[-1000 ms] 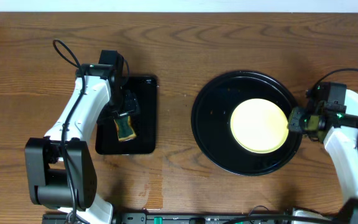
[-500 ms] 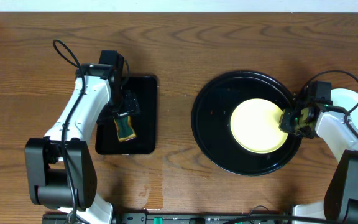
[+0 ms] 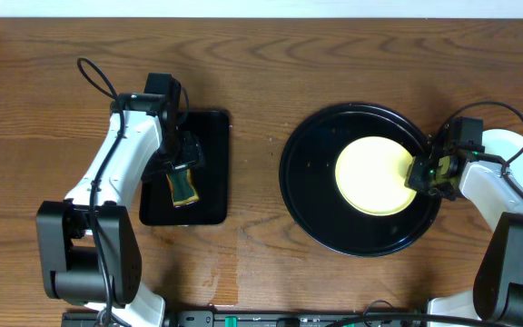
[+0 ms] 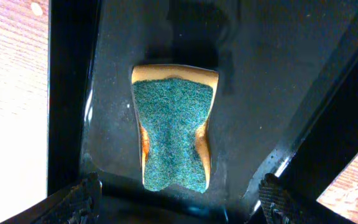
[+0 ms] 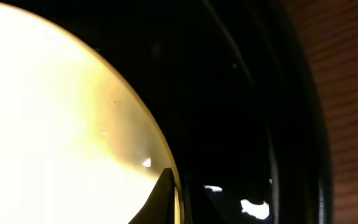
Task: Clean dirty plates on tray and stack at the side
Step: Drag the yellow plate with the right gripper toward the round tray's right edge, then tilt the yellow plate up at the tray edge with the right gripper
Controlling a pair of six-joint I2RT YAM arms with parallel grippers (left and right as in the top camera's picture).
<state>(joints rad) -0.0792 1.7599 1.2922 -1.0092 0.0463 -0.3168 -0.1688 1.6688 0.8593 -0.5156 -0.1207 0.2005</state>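
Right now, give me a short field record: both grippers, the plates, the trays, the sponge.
left gripper: open, above the sponge on the rectangular tray
right gripper: at the right rim of the yellow plate; grip unclear
yellow plate: on the round tray, right of centre
pale plate: on the table, right of that tray, partly hidden

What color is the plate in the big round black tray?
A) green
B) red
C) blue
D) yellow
D: the plate lying in the round black tray is pale yellow.
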